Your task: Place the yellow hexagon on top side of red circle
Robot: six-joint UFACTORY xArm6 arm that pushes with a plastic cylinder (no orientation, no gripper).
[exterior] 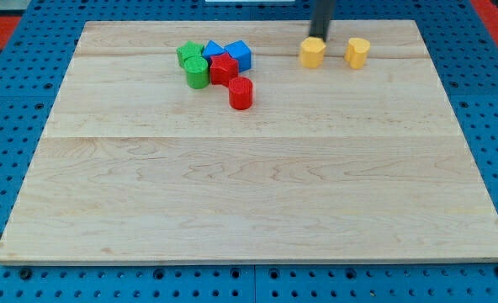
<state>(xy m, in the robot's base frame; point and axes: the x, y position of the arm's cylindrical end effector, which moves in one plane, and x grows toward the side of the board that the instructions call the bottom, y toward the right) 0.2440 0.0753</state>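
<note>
Item one: yellow hexagon block (313,53), near the view's top edge of the pale wooden board (249,194), right of centre. My tip (317,36), the lower end of a straight dark rod, sits at the hexagon's upper side, touching or just short of it. I carry no pincer, so nothing is clenched or released; the rod only pushes.

Item two: red circle block (241,93), a short cylinder, well to the view's left of the hexagon and lower.

Item three: second yellow block (357,52), rounded, just right of the hexagon, apart from it.

Item four: cluster above and left of the red circle: red block (223,67), shape unclear; two blue blocks (239,55) (213,50); green cylinder (197,72); second green block (188,55), packed close together.

Surround: blue perforated base (13,109).
</note>
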